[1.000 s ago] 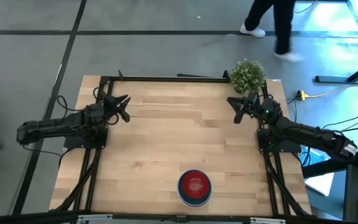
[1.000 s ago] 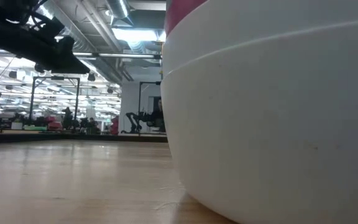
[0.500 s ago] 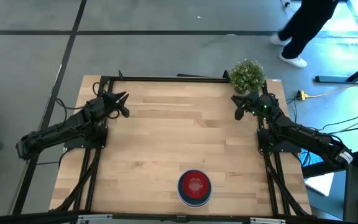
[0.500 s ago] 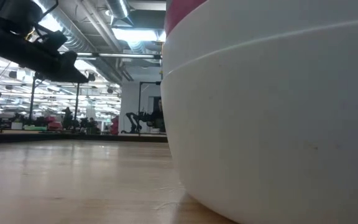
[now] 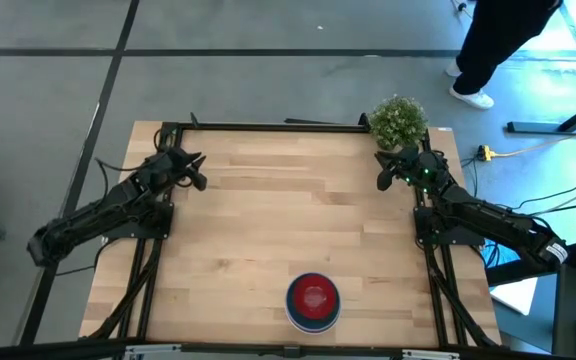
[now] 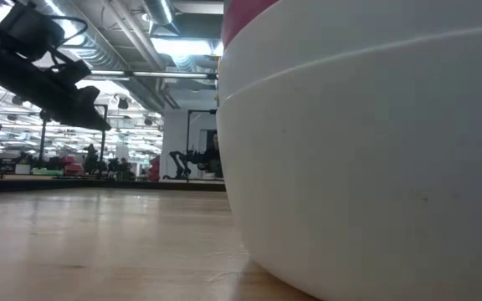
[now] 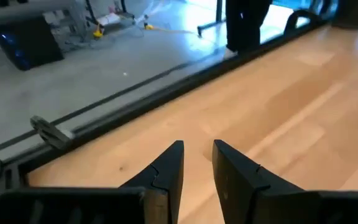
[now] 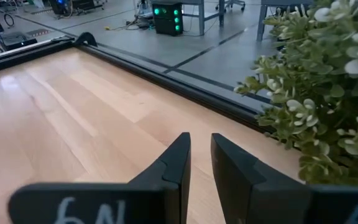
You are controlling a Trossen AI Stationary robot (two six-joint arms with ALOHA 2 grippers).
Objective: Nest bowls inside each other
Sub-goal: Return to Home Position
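The bowls stand nested in one stack (image 5: 313, 301) near the middle of the table's near edge: a dark red bowl (image 5: 313, 296) innermost, a blue rim around it, a white one outermost. In the low view the stack's white wall (image 6: 366, 167) fills the right side, with a pink rim (image 6: 248, 12) above it. My left gripper (image 5: 201, 170) (image 7: 197, 149) hovers at the far left. My right gripper (image 5: 381, 170) (image 8: 200, 140) hovers at the far right beside the plant. Each shows a narrow gap with nothing between its fingers, far from the stack.
A small green potted plant (image 5: 400, 120) (image 8: 322, 99) stands at the table's far right corner, close beside my right gripper. A dark frame rail (image 5: 268, 125) runs along the far edge. Bare wood (image 5: 288, 210) lies between the arms. A person's legs (image 5: 498, 40) are on the floor beyond.
My left arm has swung round, so its gripper points more toward the far edge, and it has sunk a little. My right gripper has drawn slightly toward the plant and turned, then kept still. The stack of bowls has not moved. The person beyond the table has walked right.
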